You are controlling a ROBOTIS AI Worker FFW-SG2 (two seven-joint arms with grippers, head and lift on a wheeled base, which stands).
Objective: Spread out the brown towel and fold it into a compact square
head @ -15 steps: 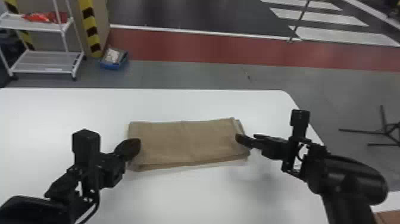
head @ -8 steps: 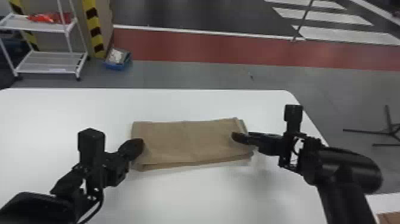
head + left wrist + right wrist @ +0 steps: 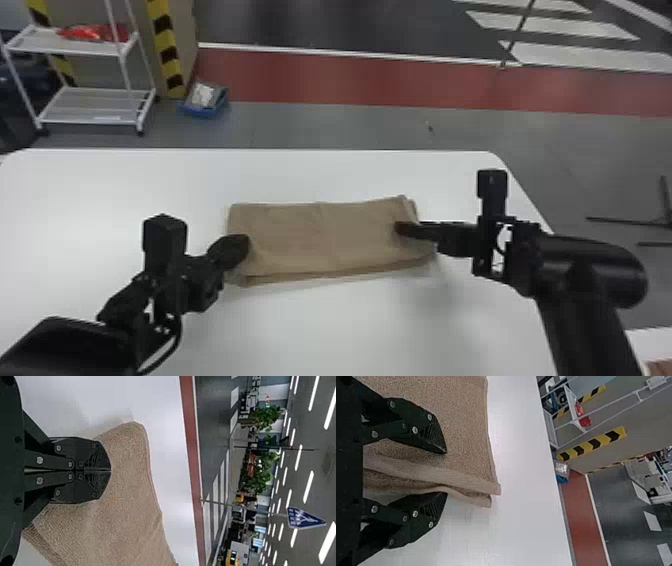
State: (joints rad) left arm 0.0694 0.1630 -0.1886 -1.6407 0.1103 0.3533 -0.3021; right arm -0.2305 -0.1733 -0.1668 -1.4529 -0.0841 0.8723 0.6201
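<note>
Beyond my left claw [image 3: 241, 246] I see a blue sign [image 3: 303, 518] with white markings, and a white cart [image 3: 95, 119] with a blue bin [image 3: 202, 111] beside it. That claw's fingers are together at one end of the folded brown towel [image 3: 320, 240]; my right claw [image 3: 404, 230] has its fingers apart, straddling the opposite edge.

White table [image 3: 125, 190], white rack [image 3: 90, 107] bearing a red item [image 3: 90, 33], blue bin [image 3: 202, 111] on grey floor [image 3: 350, 127], triangular sign [image 3: 304, 519], leafy plants [image 3: 262, 417]

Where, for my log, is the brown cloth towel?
In the head view, the towel lies on the white table between the left gripper and right gripper.
</note>
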